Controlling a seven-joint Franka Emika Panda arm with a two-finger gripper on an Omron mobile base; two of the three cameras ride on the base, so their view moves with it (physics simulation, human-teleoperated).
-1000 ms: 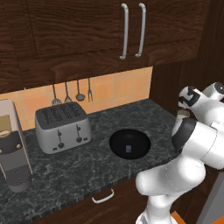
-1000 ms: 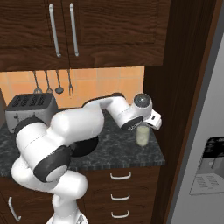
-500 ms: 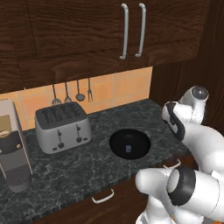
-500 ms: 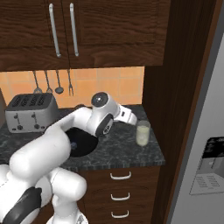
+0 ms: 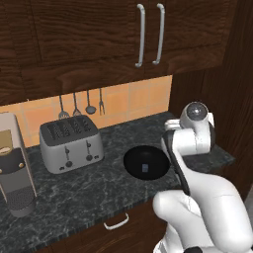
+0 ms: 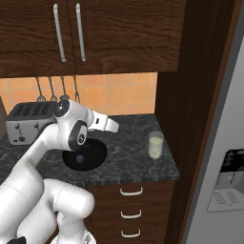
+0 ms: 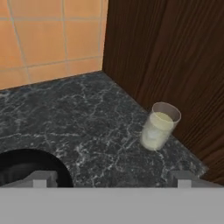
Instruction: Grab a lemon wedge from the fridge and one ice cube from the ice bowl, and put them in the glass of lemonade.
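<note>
The glass of lemonade [image 6: 155, 145] stands near the counter's right end, beside the dark wood panel, and it is also in the hand view [image 7: 159, 126]. Left of it lies the black ice bowl [image 6: 86, 155] [image 5: 146, 162] with a pale ice cube [image 5: 145, 168] [image 6: 80, 157] inside. My gripper [image 6: 116, 127] hangs over the bowl's right rim and points toward the glass. It is open, and its fingertips [image 7: 40, 178] stand wide apart with nothing between them. The grey fridge [image 6: 233, 95] rises at the far right. The lemon wedge is out of view.
A silver toaster [image 5: 71, 143] stands left of the bowl, with utensils hanging on the tiled wall behind it. A coffee machine [image 5: 14, 173] is at the far left. Dark wood cabinets hang overhead. Drawers [image 6: 131, 212] sit below the counter.
The arm has swung left, carrying the hand from just above the glass to over the bowl's right rim. The gripper stayed open.
</note>
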